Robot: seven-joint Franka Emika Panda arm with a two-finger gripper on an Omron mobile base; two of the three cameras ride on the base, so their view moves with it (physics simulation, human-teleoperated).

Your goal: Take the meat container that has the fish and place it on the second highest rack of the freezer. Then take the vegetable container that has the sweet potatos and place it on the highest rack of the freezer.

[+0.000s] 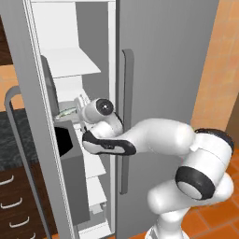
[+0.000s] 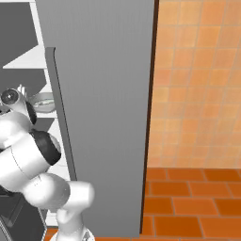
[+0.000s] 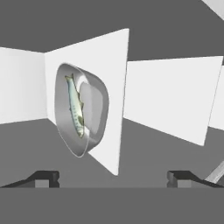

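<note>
Noting gripper [image 3: 113, 177] spread wide, holding nothing; fish container [image 3: 81, 114] rests on freezer rack [image 3: 117, 105]. We judge it rigid, light, smooth-walled; rim offers best hold.

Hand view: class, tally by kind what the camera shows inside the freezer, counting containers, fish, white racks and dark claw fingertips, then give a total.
Grey rounded meat container: 1
Greenish fish lying in it: 1
White flat racks: 2 clearly seen, one bearing the container and one apart from it
Dark fingertips of the open claw: 2
Total: 6
</note>
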